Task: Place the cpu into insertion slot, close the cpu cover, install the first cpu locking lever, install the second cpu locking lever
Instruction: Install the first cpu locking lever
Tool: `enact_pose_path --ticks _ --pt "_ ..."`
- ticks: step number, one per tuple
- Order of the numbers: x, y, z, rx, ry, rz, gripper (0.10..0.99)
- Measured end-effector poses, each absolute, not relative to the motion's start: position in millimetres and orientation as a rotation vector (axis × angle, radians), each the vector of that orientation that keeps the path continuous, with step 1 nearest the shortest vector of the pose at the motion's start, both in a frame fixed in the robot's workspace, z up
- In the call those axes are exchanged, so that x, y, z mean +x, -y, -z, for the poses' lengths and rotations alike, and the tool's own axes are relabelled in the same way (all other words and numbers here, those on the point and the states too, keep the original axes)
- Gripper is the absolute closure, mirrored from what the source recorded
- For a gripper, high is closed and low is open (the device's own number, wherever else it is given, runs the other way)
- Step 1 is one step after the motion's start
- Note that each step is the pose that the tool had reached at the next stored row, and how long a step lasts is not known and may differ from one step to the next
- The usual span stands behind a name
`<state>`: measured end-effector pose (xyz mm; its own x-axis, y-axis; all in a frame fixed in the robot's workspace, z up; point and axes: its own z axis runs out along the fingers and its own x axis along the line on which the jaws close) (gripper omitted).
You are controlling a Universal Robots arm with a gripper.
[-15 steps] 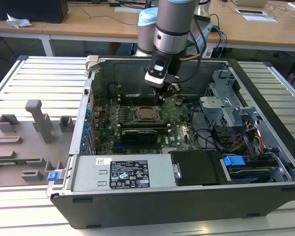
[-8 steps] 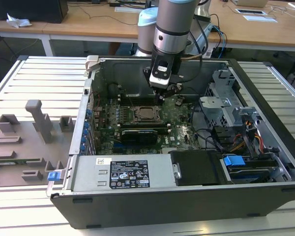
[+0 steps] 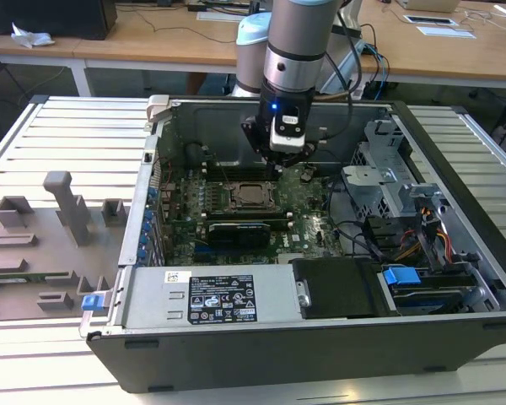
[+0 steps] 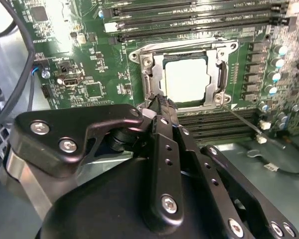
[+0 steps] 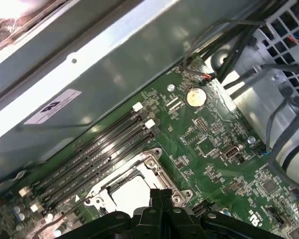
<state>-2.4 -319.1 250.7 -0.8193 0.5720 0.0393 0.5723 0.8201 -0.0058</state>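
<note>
My gripper (image 3: 280, 165) hangs inside the open computer case (image 3: 261, 350), low over the motherboard (image 3: 308, 221); in the exterior view it sits just behind the processor socket, toward the case's rear wall. In the second wrist view my fingertips (image 4: 162, 103) are drawn together, narrow, with nothing visible between them; they stand at the near corner of the insertion slot (image 4: 138, 56), though I cannot tell whether they touch it. The cpu (image 4: 187, 79) lies flat in the slot, its pale metal top showing through the cut-out; the cpu cover (image 4: 157, 74) lies down over it, framing the chip on all sides. A thin metal lever (image 4: 245, 123) runs slantwise from the socket's corner, out across the nearby memory slots (image 4: 214, 127); whether it is latched I cannot tell. In the first wrist view my closed fingers (image 5: 157, 195) sit at the socket's edge, the cpu (image 5: 132, 191) just beside them; more long memory slots (image 5: 97, 152) run on the far side of the socket, and a round coin battery (image 5: 195, 97) lies further off on the green board.
</note>
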Motion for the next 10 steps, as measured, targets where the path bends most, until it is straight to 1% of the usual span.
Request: enact_pose_path --ticks 10 --pt "-2.4 319.1 -250.7 -0.630 3.037 0.003 0.980"
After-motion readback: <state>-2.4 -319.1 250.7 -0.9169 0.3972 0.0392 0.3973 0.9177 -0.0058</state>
